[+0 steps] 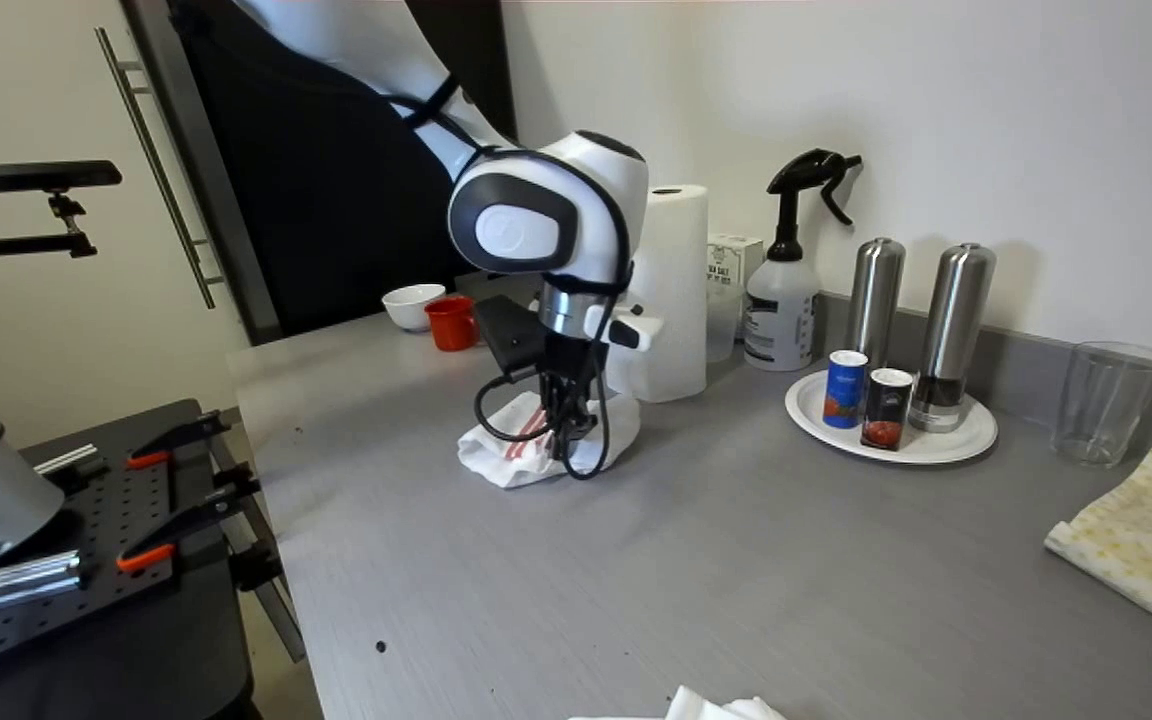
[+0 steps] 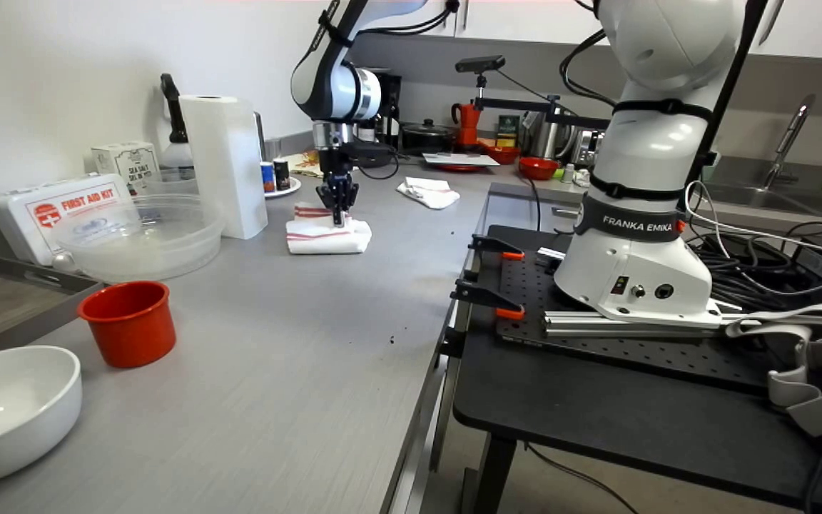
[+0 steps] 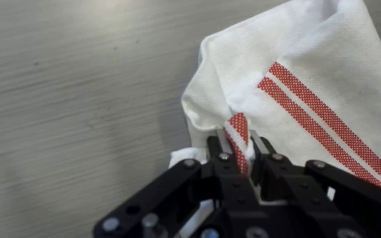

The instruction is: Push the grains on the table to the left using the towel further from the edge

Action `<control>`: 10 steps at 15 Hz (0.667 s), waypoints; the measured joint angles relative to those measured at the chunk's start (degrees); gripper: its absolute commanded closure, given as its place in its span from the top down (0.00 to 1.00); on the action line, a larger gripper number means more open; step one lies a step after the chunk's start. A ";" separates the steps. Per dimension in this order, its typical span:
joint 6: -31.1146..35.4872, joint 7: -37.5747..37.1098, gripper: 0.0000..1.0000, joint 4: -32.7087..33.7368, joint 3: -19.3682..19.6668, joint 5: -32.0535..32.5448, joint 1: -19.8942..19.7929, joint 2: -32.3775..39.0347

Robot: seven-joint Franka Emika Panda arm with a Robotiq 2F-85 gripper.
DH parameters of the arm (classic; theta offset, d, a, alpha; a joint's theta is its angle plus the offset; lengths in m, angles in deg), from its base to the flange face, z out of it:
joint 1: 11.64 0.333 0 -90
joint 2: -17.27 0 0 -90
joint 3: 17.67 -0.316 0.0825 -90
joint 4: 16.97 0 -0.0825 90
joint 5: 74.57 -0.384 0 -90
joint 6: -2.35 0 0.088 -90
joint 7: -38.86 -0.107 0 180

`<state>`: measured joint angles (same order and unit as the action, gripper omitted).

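Note:
The white towel with red stripes (image 1: 506,455) lies bunched on the grey table in both exterior views (image 2: 329,240). It also fills the right side of the wrist view (image 3: 309,89). My gripper (image 3: 237,145) is shut on a fold of the towel, and red-striped cloth stands up between its fingers. The gripper points down at the towel in both exterior views (image 1: 568,440) (image 2: 338,210). A few tiny dark grains (image 3: 115,48) lie on the table left of the towel in the wrist view. Dark bits also show near the table's edge (image 2: 392,340) and elsewhere (image 1: 380,647). Anything under the towel is hidden.
A second white towel (image 2: 429,193) lies folded nearer the robot base. A paper towel roll (image 1: 671,300), spray bottle (image 1: 781,310) and plate with shakers (image 1: 911,452) stand along the wall. A red cup (image 2: 129,325), white bowl (image 2: 11,414) and clear plastic bowl (image 2: 143,243) stand at one end.

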<state>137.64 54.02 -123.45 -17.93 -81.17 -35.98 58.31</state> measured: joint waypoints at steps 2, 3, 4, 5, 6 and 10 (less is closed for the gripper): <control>0.37 -0.70 0.04 -4.44 -0.20 -0.45 2.30 -2.43; 0.42 -1.04 0.04 -6.11 -0.27 -0.50 3.50 -3.42; 0.43 -1.42 0.04 -7.42 -0.35 -0.50 4.64 -4.22; 0.43 -1.70 0.04 -8.47 -0.40 -0.50 5.76 -4.95; 0.43 -1.82 0.04 -9.31 -0.46 -0.50 6.81 -5.53; 0.42 -1.84 0.04 -11.19 -0.74 -0.50 9.61 -7.21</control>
<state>138.06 52.17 -134.64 -18.68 -81.67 -26.37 51.10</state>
